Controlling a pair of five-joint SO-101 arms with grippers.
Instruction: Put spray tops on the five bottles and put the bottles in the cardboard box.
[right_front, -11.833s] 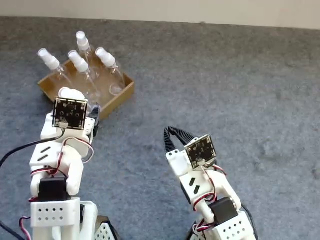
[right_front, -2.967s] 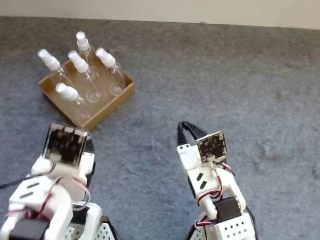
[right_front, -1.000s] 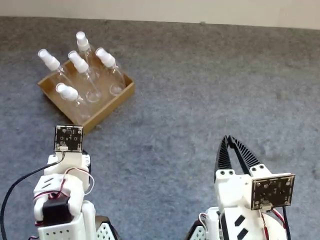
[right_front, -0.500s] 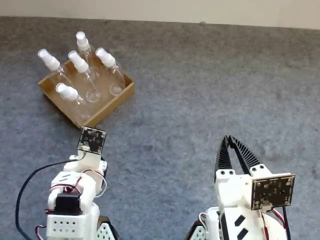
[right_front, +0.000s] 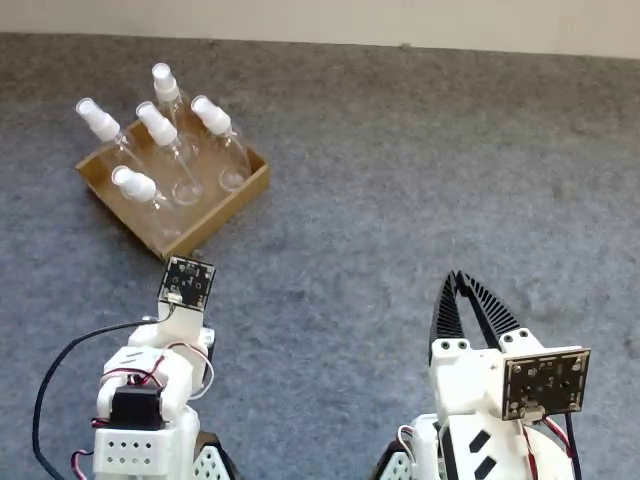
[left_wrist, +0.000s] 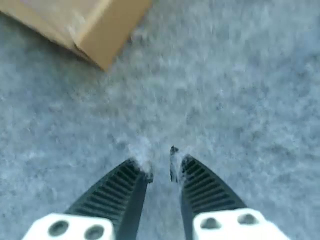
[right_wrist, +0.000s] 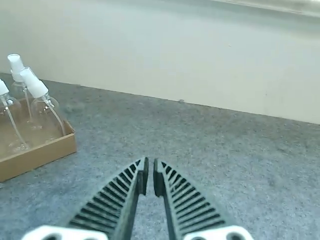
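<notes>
The carpet (right_front: 430, 170) bears one box (right_front: 222, 214). All five bottles (right_front: 170, 150) stand inside it, each with a white top (right_front: 211, 114) on. By my reckoning the job is finished, with nothing left to cap or carry.

Behind the box the carpet ends at a pale wall (right_wrist: 200, 55). In front of the box and off its side toward my right arm the carpet stretches wide, which gives room to move. The box's walls are low and the bottles rise well above them, so a careless sweep close by could topple one.

My left gripper (left_wrist: 160, 167) hangs just off the box's near corner, tips slightly apart, holding nothing. My right gripper (right_wrist: 150, 176) sits well apart from the box, tips all but together, also holding nothing.
</notes>
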